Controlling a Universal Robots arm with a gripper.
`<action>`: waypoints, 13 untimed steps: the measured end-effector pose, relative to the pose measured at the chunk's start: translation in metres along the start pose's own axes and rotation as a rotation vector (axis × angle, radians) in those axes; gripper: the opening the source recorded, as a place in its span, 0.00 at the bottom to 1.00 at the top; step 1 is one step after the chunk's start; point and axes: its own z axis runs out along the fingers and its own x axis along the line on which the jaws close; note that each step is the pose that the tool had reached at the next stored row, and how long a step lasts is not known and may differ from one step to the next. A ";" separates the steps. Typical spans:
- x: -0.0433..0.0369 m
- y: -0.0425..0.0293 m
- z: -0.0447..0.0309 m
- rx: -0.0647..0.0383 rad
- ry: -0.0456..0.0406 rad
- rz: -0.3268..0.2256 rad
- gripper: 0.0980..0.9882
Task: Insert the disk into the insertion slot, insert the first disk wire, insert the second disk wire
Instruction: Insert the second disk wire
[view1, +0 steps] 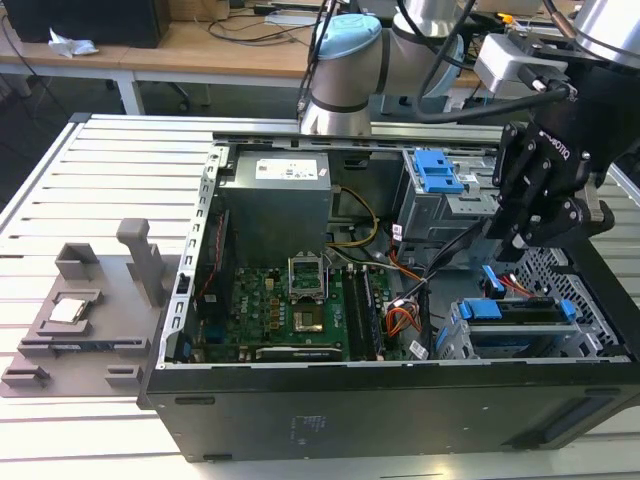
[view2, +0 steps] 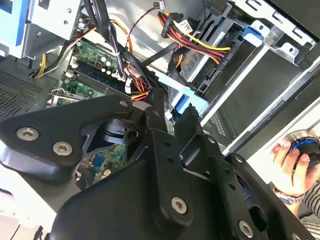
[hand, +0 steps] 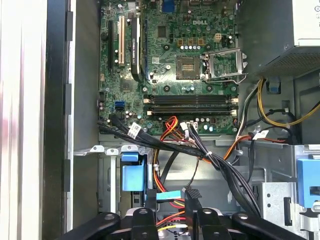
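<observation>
Locate the disk in the exterior view: it sits in the insertion slot, in the near corner of the computer case on the exterior view's right, with its blue carrier showing at both ends. The gripper hangs above the disk, which lies below the jaws and apart from them. In the first wrist view, a light blue cable connector and a black connector lie at the gripper's tip. The jaws are not clamping either connector but are part open.
</observation>
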 end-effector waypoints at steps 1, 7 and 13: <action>0.0000 -0.0001 0.0008 0.000 0.0051 0.000 0.30; 0.0024 -0.0013 0.0136 0.000 0.0134 0.001 0.30; 0.0069 -0.0029 0.0285 0.000 0.0236 0.002 0.30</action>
